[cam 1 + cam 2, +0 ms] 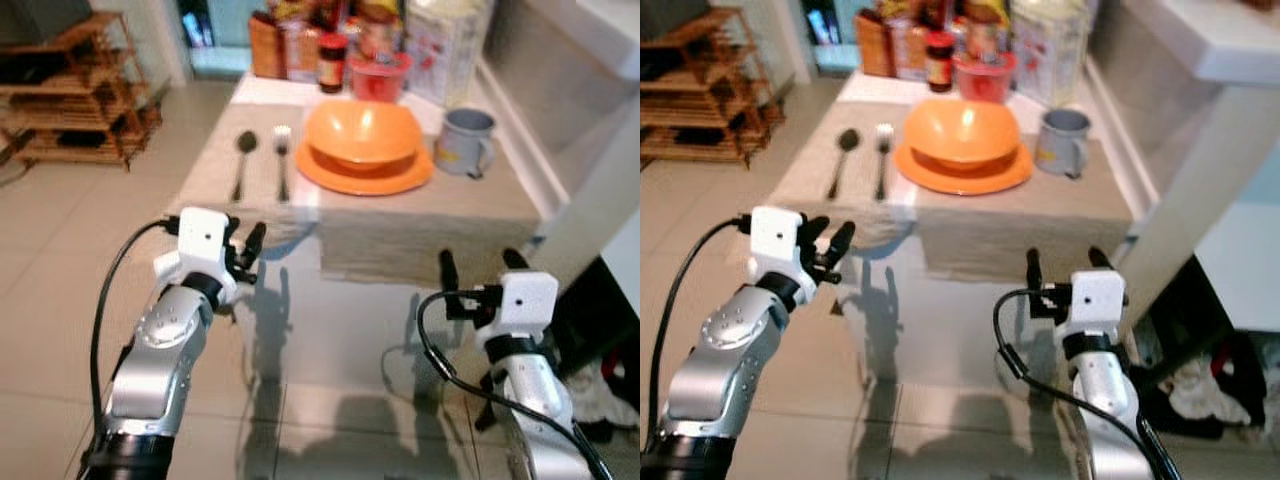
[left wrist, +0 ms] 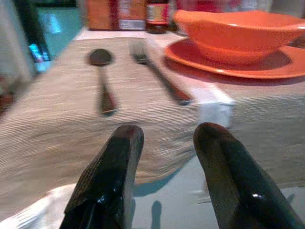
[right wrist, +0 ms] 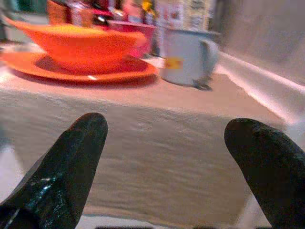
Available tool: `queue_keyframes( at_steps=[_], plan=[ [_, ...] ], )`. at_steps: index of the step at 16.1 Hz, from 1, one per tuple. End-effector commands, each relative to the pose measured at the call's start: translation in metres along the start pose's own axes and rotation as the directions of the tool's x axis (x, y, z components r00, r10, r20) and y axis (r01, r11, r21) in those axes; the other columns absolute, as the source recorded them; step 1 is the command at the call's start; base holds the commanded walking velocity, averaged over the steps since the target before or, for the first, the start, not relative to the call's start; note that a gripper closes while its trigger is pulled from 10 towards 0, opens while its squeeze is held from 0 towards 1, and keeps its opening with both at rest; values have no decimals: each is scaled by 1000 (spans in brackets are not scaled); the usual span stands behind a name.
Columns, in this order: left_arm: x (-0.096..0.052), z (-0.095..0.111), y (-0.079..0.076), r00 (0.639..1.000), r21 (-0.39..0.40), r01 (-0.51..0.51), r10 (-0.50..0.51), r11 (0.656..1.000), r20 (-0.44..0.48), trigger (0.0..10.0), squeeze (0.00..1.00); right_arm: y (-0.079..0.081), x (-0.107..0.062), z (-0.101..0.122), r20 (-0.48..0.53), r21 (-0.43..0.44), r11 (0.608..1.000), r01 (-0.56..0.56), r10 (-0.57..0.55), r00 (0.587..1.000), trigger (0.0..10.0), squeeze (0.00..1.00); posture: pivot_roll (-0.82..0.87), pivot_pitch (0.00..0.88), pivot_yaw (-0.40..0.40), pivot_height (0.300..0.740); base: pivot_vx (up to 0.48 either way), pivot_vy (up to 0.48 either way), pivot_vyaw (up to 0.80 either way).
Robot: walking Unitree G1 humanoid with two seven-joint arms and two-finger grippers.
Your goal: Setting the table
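An orange bowl (image 1: 362,133) sits on an orange plate (image 1: 364,176) on a beige placemat (image 1: 420,225) on the white table. Left of the plate lie a fork (image 1: 282,160) and a spoon (image 1: 243,160), side by side. A grey mug (image 1: 466,141) stands right of the plate. My left gripper (image 1: 246,250) hovers open at the mat's near left corner, short of the cutlery, its fingers (image 2: 112,181) slightly apart. My right gripper (image 1: 480,265) is open wide at the mat's near right edge, pointing toward the mug (image 3: 187,55) and bowl (image 3: 78,42).
Jars, a red container (image 1: 379,75) and boxes crowd the table's far end. A wooden shelf (image 1: 75,95) stands on the tiled floor at the left. A white counter edge (image 1: 590,215) runs along the right. The table's white front lies between my arms.
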State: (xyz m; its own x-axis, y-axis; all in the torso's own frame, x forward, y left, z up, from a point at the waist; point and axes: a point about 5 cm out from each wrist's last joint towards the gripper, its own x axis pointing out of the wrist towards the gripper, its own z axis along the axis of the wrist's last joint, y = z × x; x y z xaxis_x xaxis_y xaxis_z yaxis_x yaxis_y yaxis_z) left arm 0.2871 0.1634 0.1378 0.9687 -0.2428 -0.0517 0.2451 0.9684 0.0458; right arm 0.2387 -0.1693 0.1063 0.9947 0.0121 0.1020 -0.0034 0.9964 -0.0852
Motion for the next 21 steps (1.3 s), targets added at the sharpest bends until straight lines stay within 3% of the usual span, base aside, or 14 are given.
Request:
queue_keyframes(
  at_steps=[1, 4, 7, 14, 19, 21],
  plan=[
    [3, 6, 0, 1000, 23, -3, 2, 1000, 21, 10000, 0, 1, 0, 1, 12, -7, 1000, -5, 5, 1000, 10000, 0, -66, 0, 12, 740, 0, 0, 0],
    [2, 9, -3, 999, 15, 19, -20, 1000, 50, 10000, 0, 2, 1, 3, 27, -5, 1000, -5, 5, 1000, 10000, 0, -63, 0, 13, 740, 96, 0, 0],
    [3, 12, -2, 998, 14, 11, -12, 1000, 62, 10000, 0, -5, 4, 17, 108, -45, 998, 45, -40, 993, 10000, 0, -62, 0, 15, 740, 363, 314, 0],
    [5, 13, -7, 997, 32, 39, -42, 999, 69, 10000, 0, -5, 3, 14, 104, -53, 997, 56, -51, 993, 10000, 0, -63, 0, 21, 740, 365, 313, 0],
    [7, 13, -13, 995, 89, 63, -69, 994, 69, 10000, 0, -2, 0, 15, 113, -46, 998, 35, -30, 993, 10000, 0, -63, 0, 21, 740, 282, 254, 0],
    [16, 21, -15, 995, 101, 75, -81, 992, 51, 10000, 0, -1, -1, 14, 110, -46, 998, 35, -30, 994, 10000, 0, -63, 0, 21, 740, 0, 0, 0]
  ],
)
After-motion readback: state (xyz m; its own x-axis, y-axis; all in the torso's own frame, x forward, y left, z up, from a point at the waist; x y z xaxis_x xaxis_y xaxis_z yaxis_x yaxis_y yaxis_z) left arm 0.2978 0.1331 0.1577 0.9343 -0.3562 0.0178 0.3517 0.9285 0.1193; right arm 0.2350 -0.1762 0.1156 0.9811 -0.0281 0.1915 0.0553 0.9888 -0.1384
